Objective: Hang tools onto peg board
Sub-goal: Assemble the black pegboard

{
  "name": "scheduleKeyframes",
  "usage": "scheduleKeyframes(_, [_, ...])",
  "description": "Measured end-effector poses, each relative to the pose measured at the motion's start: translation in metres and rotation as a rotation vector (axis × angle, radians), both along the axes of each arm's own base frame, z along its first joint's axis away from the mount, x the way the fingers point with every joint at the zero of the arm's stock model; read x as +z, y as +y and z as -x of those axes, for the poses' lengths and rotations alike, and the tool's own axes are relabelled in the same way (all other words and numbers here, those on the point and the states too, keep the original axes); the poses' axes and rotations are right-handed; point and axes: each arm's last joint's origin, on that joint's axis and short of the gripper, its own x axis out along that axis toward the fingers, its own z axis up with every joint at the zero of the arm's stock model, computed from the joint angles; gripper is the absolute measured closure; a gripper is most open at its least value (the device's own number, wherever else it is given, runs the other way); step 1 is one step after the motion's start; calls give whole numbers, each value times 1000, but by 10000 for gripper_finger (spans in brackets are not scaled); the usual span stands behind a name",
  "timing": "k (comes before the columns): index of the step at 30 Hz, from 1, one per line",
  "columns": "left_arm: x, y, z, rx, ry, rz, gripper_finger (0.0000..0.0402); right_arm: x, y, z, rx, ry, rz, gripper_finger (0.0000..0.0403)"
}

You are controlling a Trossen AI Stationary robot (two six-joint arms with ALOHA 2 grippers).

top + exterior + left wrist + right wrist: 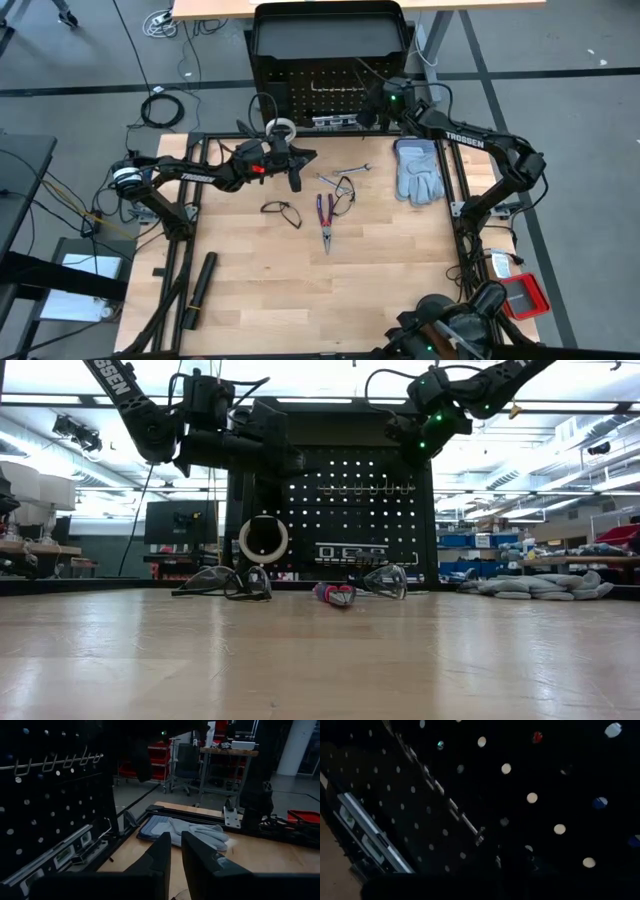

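Observation:
The black peg board [330, 60] stands upright at the table's far edge. The white tape ring [263, 540] is upright against its lower left, clear of the table; what carries it is hidden. A silver spirit level sits low on the board. On the table lie the red-and-blue pliers [325, 220], two black-framed glasses [282, 212] [345, 190] and two small silver wrenches [345, 172]. My left gripper [175, 842] hovers just in front of the ring, its fingers nearly together on nothing. My right gripper [408, 432] is up against the board's upper right.
Grey work gloves [420, 170] lie at the table's far right. A long black cylinder [200, 290] lies near the left near corner. A row of hooks [365, 488] runs across the board's middle. A red box [522, 297] sits off the right edge.

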Motion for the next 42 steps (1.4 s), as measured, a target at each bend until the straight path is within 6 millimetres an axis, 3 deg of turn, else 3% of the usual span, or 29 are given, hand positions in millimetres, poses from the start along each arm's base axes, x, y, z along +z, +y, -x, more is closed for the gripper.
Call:
scheduleKeyframes(13, [0, 0, 0, 0, 0, 0, 353, -4, 4, -3, 57, 13, -45, 256])
scheduleKeyframes(19, [0, 0, 0, 0, -2, 6, 353, -1, 3, -2, 0, -25, -25, 243])
scheduleKeyframes(23, [-1, 0, 0, -2, -19, 77, 353, 10, 25, -13, 122, -97, -38, 248])
scheduleKeyframes(28, [2, -5, -7, -64, 8, 125, 353, 17, 58, -34, 261, -27, 30, 251])
scheduleKeyframes(36, [50, 2, -35, -68, 288, 187, 353, 66, 93, -52, 133, -49, 24, 251])
scheduleKeyframes(42, [86, 6, -39, -44, 451, 151, 353, 134, 120, -30, 11, -201, 37, 251])
